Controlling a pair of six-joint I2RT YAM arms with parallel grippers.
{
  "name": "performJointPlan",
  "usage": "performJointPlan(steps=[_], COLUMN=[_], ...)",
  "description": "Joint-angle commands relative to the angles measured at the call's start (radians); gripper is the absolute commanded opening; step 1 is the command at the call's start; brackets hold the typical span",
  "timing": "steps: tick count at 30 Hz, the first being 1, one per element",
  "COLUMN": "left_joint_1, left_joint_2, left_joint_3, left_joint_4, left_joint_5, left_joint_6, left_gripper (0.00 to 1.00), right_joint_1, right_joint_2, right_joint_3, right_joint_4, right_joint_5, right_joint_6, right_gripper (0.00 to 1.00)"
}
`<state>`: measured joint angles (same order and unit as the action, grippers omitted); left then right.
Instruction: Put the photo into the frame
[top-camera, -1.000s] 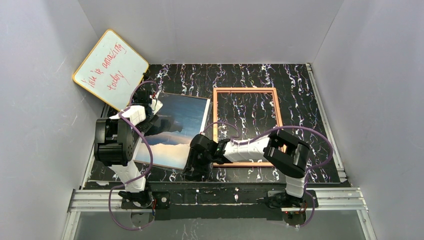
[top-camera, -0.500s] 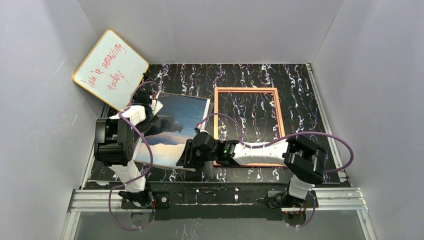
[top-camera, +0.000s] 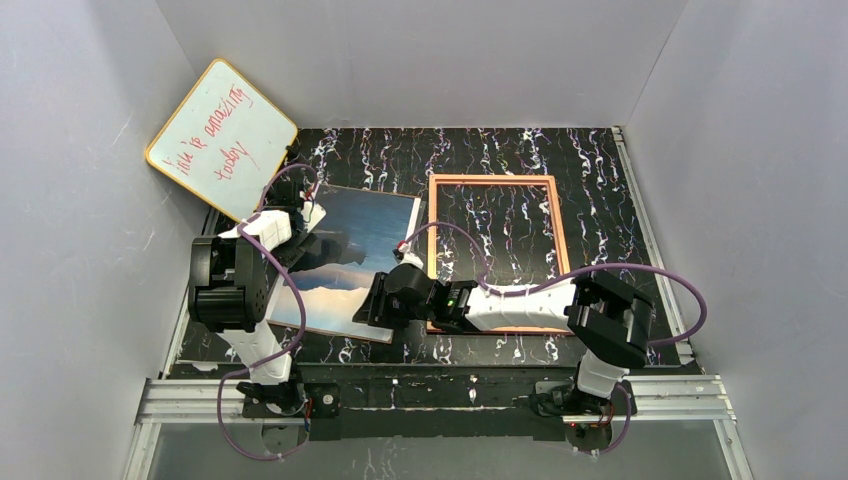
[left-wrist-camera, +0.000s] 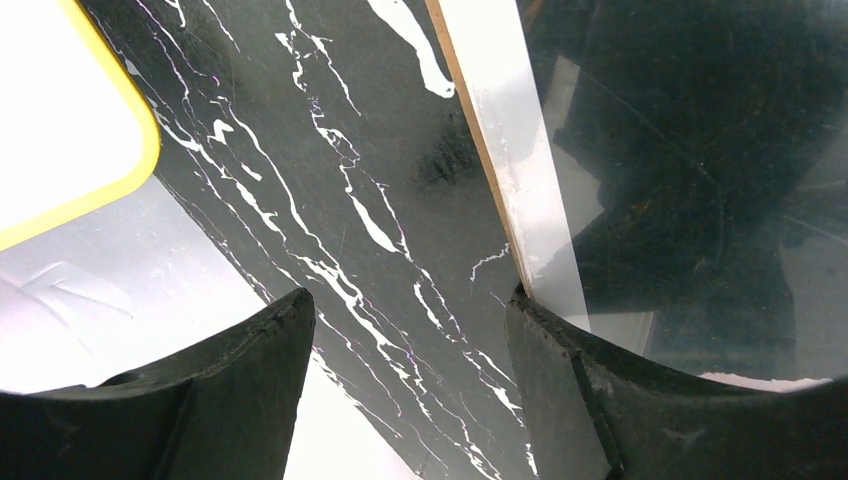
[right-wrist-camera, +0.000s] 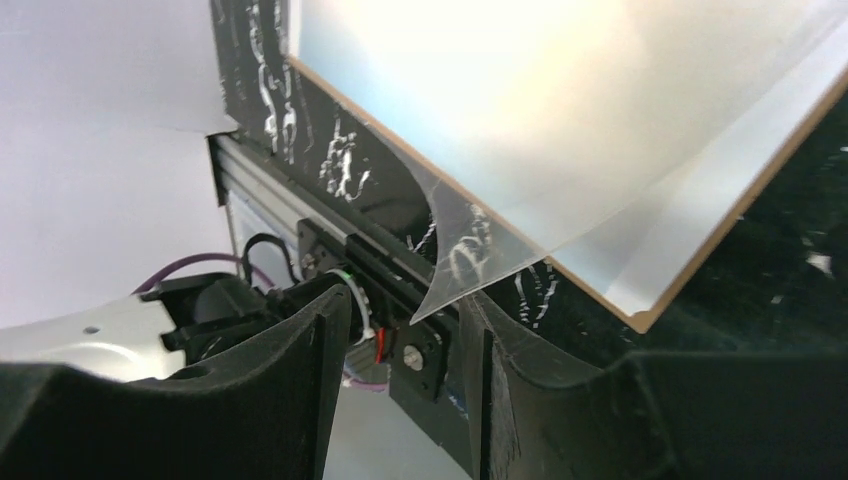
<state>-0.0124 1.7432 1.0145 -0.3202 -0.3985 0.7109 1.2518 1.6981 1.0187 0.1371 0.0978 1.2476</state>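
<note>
The photo (top-camera: 345, 255), a coastal print, lies flat on the marbled table left of the middle, on a brown board. The frame (top-camera: 493, 185), thin and pink, lies empty to its right. My left gripper (top-camera: 303, 213) is open at the middle of the photo's left edge. In the left wrist view its right finger (left-wrist-camera: 590, 390) touches the edge of the photo (left-wrist-camera: 700, 150). My right gripper (top-camera: 368, 300) is open at the photo's near right corner. In the right wrist view a curled clear sheet corner (right-wrist-camera: 450, 270) hangs by its right finger (right-wrist-camera: 520, 370), not pinched. There the photo (right-wrist-camera: 560, 120) glares white.
A yellow-edged whiteboard (top-camera: 222, 135) with red writing leans in the far left corner, its rim (left-wrist-camera: 100, 190) close to my left finger. Grey walls enclose the table on three sides. A metal rail (top-camera: 440, 395) runs along the near edge.
The right arm has stretched leftward and its gripper has moved from below the photo's near right corner up to that corner. The left arm has not moved.
</note>
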Motion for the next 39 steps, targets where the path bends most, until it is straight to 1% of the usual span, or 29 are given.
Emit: performJointPlan(steps=[1,6,14,20,23,28,31,33,35,36,37,39], left_joint_1=[-0.018,-0.017,-0.018,-0.018,-0.017,-0.017,-0.016,-0.011,-0.004,-0.001,0.001,0.003], left_joint_2=[0.010,0.012,0.017,0.023,0.028,0.033,0.032,0.028,0.021,0.015,0.010,0.004], left_joint_3=[-0.013,-0.010,-0.006,0.003,0.007,0.030,0.069,0.115,0.174,0.205,0.240,0.308], left_joint_4=[-0.117,-0.123,-0.133,-0.141,-0.147,-0.173,-0.209,-0.252,-0.294,-0.309,-0.327,-0.366], left_joint_5=[0.128,0.135,0.137,0.138,0.139,0.146,0.153,0.168,0.174,0.169,0.168,0.175], left_joint_6=[-0.019,-0.022,-0.022,-0.017,-0.016,-0.020,-0.031,-0.044,-0.056,-0.063,-0.068,-0.073], left_gripper=[0.69,0.68,0.67,0.66,0.66,0.64,0.65,0.68,0.75,0.91,0.97,0.98], right_joint_1=[-0.008,-0.009,-0.009,-0.008,-0.009,-0.008,-0.008,-0.008,-0.009,-0.009,-0.011,-0.017], right_joint_2=[-0.006,-0.004,-0.011,-0.017,-0.028,-0.058,-0.066,-0.072,-0.089,-0.103,-0.122,-0.177], right_joint_3=[-0.016,-0.068,-0.087,-0.118,-0.126,-0.156,-0.134,-0.088,-0.054,-0.041,-0.032,-0.035], right_joint_4=[-0.048,-0.045,-0.045,0.011,0.006,0.052,0.050,0.017,-0.027,-0.049,-0.081,-0.132], right_joint_5=[0.132,0.126,0.182,0.220,0.252,0.330,0.335,0.327,0.318,0.315,0.318,0.335], right_joint_6=[0.016,0.070,0.080,0.079,0.091,0.087,0.026,-0.037,-0.100,-0.131,-0.153,-0.183], right_gripper=[0.53,0.52,0.47,0.44,0.36,0.16,0.01,0.01,0.01,0.01,0.01,0.01])
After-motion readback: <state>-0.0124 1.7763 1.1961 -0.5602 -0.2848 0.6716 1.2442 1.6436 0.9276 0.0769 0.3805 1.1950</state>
